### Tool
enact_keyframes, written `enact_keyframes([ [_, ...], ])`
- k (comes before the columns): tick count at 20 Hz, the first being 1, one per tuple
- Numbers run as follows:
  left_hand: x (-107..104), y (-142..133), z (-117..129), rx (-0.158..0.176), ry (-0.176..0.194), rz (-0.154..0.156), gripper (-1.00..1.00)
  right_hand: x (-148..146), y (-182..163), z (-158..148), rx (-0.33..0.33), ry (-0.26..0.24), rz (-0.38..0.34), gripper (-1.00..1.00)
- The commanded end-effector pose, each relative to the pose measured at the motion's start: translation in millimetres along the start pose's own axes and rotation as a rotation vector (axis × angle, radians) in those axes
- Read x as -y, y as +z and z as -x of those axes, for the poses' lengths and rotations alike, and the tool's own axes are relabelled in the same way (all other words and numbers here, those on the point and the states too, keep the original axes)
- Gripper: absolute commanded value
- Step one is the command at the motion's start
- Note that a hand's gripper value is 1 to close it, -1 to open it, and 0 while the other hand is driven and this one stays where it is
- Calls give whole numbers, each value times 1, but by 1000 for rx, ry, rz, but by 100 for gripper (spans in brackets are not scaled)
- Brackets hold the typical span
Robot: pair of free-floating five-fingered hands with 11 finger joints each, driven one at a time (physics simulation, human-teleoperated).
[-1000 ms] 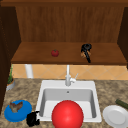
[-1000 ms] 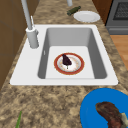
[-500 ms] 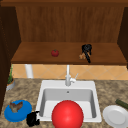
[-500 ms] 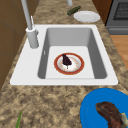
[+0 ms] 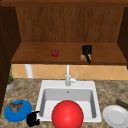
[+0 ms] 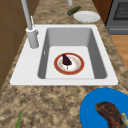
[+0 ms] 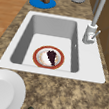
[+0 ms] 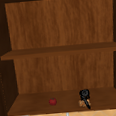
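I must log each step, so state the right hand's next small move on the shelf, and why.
Probably a short lift straight up. In the front view the right hand sits on the lower shelf, right above a small tan item it seems to touch; whether the fingers grip it is unclear. The red apple lies apart to the left, so rising should disturb nothing.

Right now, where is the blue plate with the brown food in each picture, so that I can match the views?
Front view: the blue plate is at the bottom left, on the counter left of the sink, beside the left robot hand.
Left side view: bottom right corner, nearer than the sink.
Right side view: top left, beyond the sink.
Shared landmark: the faucet.
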Motion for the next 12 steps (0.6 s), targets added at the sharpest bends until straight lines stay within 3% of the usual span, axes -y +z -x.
enact_keyframes([
  [1,0,0,0,0,0,0,0,10,-7,4,8,-15,-32,100],
  [5,0,0,0,0,0,0,0,-3,1,17,46,-74,-77,100],
  [8,0,0,0,0,0,0,0,-15,-7,12,35,-108,-16,100],
  [11,0,0,0,0,0,0,0,-11,4,5,13,-74,22,100],
  [12,0,0,0,0,0,0,0,-8,10,8,-10,-116,18,100],
])
